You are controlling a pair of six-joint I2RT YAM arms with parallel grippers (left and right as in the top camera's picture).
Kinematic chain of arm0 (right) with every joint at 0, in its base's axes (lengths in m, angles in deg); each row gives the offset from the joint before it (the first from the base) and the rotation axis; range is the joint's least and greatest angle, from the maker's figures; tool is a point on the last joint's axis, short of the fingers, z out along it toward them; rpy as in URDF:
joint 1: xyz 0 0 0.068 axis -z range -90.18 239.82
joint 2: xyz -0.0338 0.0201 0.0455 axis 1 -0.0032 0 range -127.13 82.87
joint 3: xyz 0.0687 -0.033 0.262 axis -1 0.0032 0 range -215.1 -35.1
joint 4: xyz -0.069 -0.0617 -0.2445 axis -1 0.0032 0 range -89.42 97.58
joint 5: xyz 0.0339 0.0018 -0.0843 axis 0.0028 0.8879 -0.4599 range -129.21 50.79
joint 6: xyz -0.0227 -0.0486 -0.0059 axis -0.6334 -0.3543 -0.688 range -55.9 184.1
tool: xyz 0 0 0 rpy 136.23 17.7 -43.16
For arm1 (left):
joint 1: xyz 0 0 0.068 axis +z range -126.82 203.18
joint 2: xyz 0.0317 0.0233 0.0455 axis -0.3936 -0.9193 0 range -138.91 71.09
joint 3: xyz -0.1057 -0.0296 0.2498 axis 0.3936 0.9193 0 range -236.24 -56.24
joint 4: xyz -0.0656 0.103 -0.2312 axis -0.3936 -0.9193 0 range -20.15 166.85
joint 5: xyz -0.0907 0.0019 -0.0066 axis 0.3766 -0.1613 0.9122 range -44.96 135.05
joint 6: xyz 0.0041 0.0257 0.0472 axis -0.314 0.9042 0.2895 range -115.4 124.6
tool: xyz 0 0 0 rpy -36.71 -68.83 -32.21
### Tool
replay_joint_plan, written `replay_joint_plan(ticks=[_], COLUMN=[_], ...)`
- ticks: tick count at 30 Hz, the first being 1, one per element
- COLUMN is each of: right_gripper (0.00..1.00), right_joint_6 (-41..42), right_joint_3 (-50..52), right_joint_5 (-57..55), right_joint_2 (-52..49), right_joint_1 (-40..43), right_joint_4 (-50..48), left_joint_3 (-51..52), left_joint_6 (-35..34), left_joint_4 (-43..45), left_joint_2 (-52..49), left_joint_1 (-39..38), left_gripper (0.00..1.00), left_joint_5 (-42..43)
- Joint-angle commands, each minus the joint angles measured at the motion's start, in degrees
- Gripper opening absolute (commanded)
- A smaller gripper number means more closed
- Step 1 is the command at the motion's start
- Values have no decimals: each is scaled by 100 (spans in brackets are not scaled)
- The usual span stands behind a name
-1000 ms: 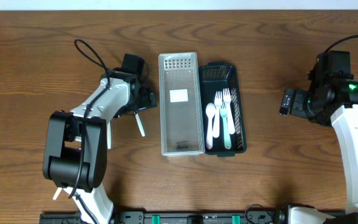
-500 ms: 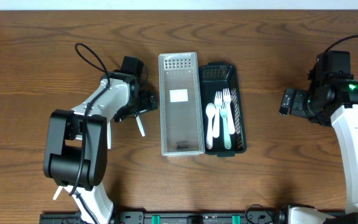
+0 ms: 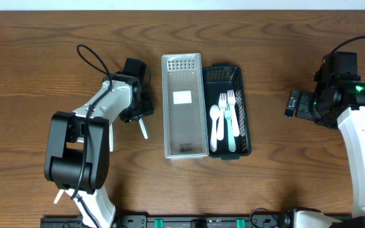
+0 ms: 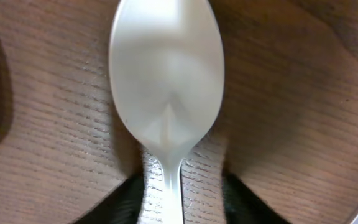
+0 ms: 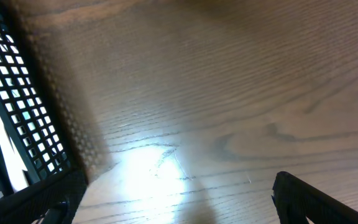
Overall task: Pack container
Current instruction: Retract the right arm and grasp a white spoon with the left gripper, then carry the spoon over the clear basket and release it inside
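Wooden table [image 3: 284,38] from above. At its centre, a clear plastic container [image 3: 185,107] touches a black mesh basket [image 3: 246,95] holding white cutlery [image 3: 227,117]. Left of the container, a white spoon [image 4: 166,93] lies on the table. The left gripper [image 3: 139,111] straddles its handle, fingers [image 4: 120,202] slightly apart. Well to the right, the right gripper [image 3: 291,103] gapes wide, holding nothing.

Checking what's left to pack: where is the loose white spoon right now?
Overhead, the white spoon lies on the table left of the clear container, just below the left gripper; the left wrist view shows its handle between the fingers.
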Motion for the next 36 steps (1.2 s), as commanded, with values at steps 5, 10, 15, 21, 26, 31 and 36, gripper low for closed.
replay_joint_plan(ticks=[5,10,15,21,26,31,36], right_gripper=[99,99,99,99,99,99,99], right_joint_6=[-44,-44,-44,-90,-90,-90,-87], right_joint_3=[15,15,15,15,15,15,15], right_joint_5=[20,20,20,20,20,20,20], right_joint_2=[15,15,15,15,15,15,15], right_joint_1=[52,52,52,52,52,52,52], right_joint_4=[4,2,2,2,0,-2,-22], left_joint_3=[87,87,87,85,85,85,48], left_joint_6=[-33,-31,-7,76,76,79,170], left_joint_4=[-33,-26,-22,17,22,17,-101], left_joint_2=[-103,-103,-103,-103,-101,-66,323], left_joint_1=[20,20,20,20,20,20,-9], left_gripper=[33,24,19,14,13,7,6], left_joint_5=[20,-28,-166,-275,-356,-435,-435])
